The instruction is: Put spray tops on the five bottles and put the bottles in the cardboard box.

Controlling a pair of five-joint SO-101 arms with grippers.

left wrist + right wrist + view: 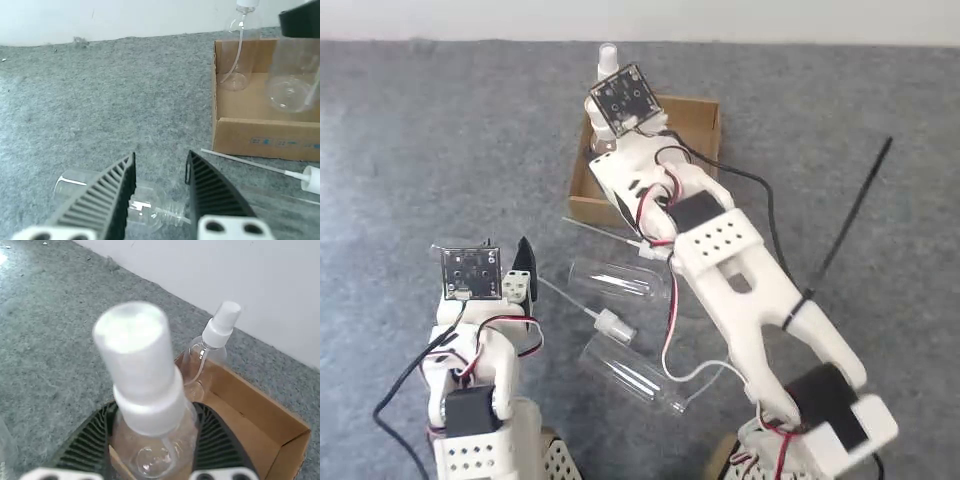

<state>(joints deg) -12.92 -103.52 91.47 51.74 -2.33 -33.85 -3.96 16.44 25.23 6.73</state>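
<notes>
As my right gripper (152, 432) clamps a capped bottle (145, 390) by its body over the box (260, 430), my left gripper (161, 159) hangs above the carpet (100, 90) with its jaws apart and empty. Just beyond my right fingertips (215, 435) a second capped bottle (209, 347) stands upright in the box's far corner; whether the clamped one's base touches the box floor I cannot tell. Below the gap between my left fingers (115, 195) a bare bottle (145, 210) lies on its side, threaded neck uncovered. Farther out from those fingertips, toward the box, a loose top (312, 177) rests on the carpet, its thin tube running along the box's near wall. From above, another bare bottle (635, 370) lies back toward my arms' bases, a second loose top (615, 325) between the two lying bottles.
</notes>
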